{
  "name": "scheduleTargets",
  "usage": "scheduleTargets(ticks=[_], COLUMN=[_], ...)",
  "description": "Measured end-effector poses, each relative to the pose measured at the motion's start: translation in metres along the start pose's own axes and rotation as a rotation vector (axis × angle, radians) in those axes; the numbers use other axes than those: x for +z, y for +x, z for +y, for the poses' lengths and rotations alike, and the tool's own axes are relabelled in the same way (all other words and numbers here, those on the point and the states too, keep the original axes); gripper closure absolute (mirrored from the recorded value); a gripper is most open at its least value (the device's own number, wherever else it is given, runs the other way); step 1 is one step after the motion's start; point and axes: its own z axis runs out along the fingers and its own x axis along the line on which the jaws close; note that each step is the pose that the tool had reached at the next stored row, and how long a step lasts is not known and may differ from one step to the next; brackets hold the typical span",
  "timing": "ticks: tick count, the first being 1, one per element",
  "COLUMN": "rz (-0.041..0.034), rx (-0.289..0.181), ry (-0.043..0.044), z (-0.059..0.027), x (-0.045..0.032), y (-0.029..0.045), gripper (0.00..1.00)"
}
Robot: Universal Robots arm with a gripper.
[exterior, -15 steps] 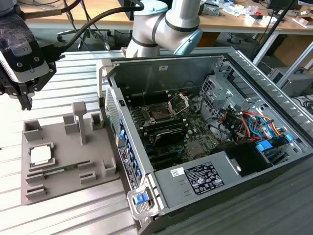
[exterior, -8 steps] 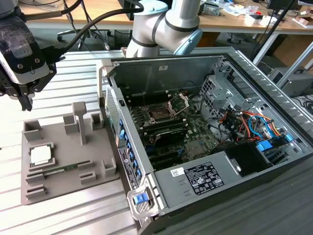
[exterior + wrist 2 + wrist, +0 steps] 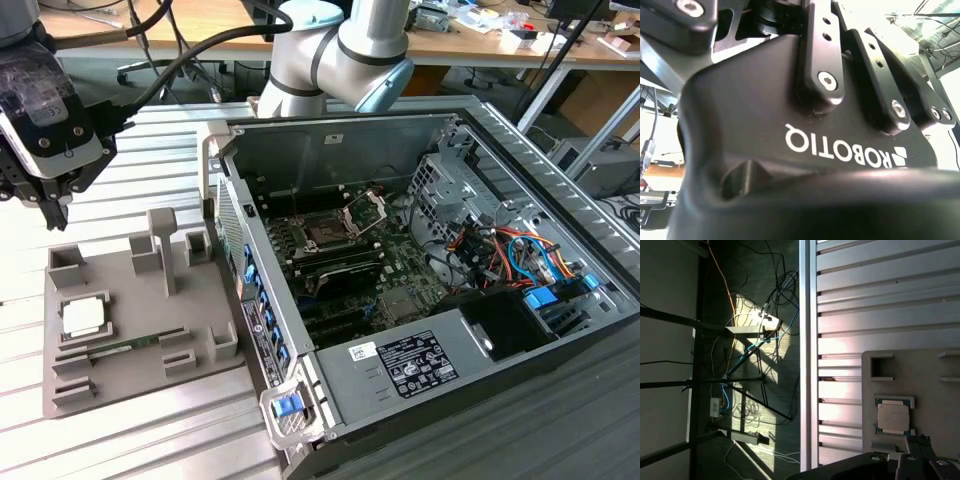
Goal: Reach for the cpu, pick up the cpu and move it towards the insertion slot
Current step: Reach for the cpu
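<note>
1. Found the gripper hanging over the slatted metal table at the exterior view's far left, clear of the table surface.
2. The jaws stand closed, with nothing between them.
3. Located the cpu lying flat, pale top up, in a square recess of the grey tray, close to the tray's edge on the exterior view's left.
4. Placed the cpu nearer to the camera than the gripper, apart from it and untouched.
5. Confirmed in the first wrist view: same cpu seated in its recess, with a dark part of the gripper just beside the tray edge.
6. Noted a green memory stick lying in the tray, just near of the cpu.
7. Located the insertion slot on the board inside the open computer case, to the exterior view's right of the tray and well apart from the cpu.
8. Recorded the slot's metal bracket swung up, leaving the dark socket exposed.
9. Noted the arm standing at the far side of the case.
10. Saw the gripper's black housing at close range in the second wrist view.
</note>
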Motion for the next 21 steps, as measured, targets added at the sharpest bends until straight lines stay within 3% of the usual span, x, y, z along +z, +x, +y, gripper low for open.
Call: scheduleTargets(ticks=[21], rz=[0.0], rx=[0.0], ry=[0.0], z=[-0.0002], x=[0.0047], y=[0.0], gripper=[0.89])
